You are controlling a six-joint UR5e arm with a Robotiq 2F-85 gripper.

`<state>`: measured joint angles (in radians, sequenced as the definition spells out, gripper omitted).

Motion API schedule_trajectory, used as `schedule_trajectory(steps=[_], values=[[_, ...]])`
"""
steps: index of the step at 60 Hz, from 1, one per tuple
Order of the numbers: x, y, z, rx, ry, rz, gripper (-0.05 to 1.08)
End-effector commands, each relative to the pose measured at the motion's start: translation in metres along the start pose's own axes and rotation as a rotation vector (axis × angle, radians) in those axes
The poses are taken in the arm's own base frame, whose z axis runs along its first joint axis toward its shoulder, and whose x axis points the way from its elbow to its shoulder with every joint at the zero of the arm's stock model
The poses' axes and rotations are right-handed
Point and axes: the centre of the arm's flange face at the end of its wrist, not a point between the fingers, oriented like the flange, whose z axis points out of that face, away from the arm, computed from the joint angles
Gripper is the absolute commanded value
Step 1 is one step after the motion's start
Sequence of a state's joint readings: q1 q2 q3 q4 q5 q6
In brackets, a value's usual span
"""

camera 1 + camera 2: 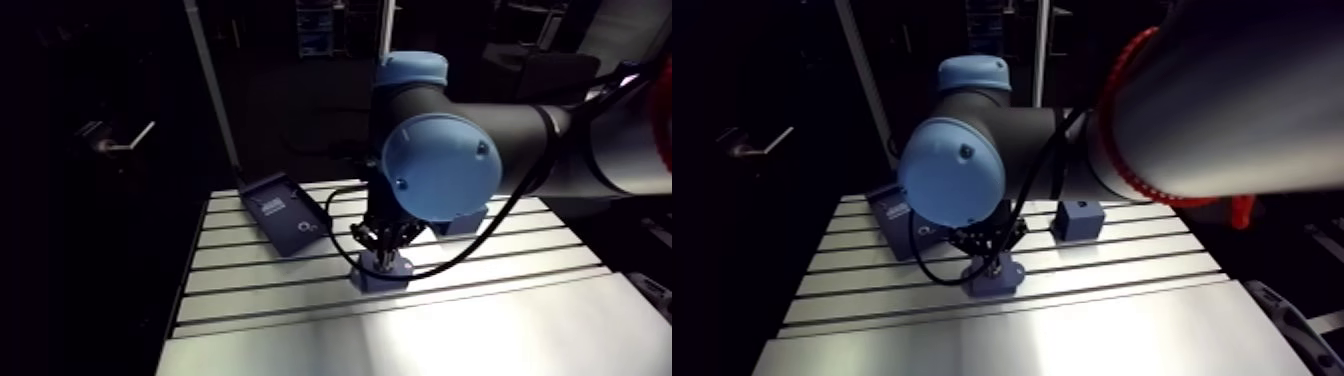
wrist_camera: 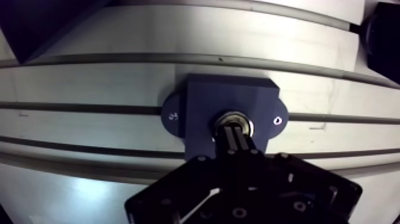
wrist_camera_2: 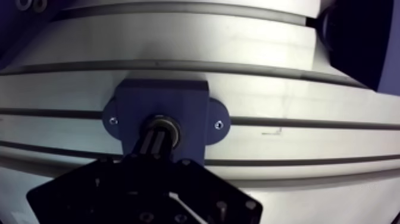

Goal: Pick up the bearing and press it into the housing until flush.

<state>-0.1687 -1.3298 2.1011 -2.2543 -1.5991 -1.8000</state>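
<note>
Wrist view alone shows the shiny ring bearing (image 2: pixel 232 116) in the blue flanged housing (image 2: pixel 202 101). Gripper (image 2: pixel 236 132) fingers closed together, tips on it.

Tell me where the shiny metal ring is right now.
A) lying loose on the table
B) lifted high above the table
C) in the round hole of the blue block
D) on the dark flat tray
C: the ring sits in the round hole of the blue block, with the closed jaws right on top of it.
</note>
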Motion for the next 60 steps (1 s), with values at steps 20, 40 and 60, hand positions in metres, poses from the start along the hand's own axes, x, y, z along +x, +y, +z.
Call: schedule_trajectory(steps=[20, 40, 60], values=[[-0.0003, 0.0001, 0.0007, -0.001, -0.001, 0.000, 1.07], [0.0000, 0.0001, 0.0026, -0.001, -0.005, 0.000, 1.06], [0.0004, 0.0002, 0.0041, 0.000, -0.007, 0.000, 1.06]])
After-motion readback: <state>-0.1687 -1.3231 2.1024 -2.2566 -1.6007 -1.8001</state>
